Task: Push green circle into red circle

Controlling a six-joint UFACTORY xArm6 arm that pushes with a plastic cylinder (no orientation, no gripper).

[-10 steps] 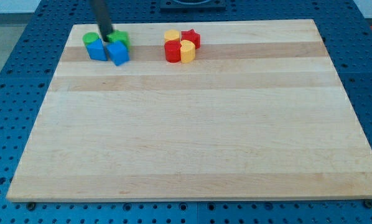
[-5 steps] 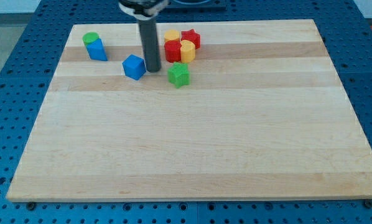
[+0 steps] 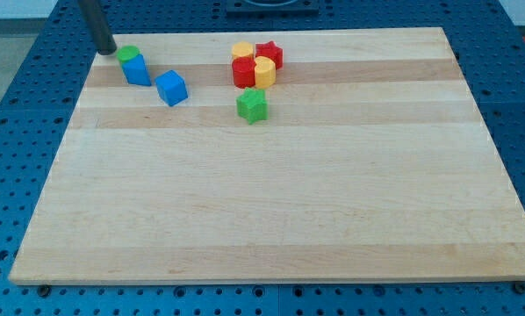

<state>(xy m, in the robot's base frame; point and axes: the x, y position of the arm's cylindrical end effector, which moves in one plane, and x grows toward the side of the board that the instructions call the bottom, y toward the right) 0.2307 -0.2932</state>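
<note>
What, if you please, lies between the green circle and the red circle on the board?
In the camera view, a blue block touches the green circle, and a blue cube sits just below the line to the red circle; my tip is behind.

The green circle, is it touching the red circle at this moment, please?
No, the green circle sits at the view's top left against a blue block, far from the red circle, with my tip beside it.
</note>
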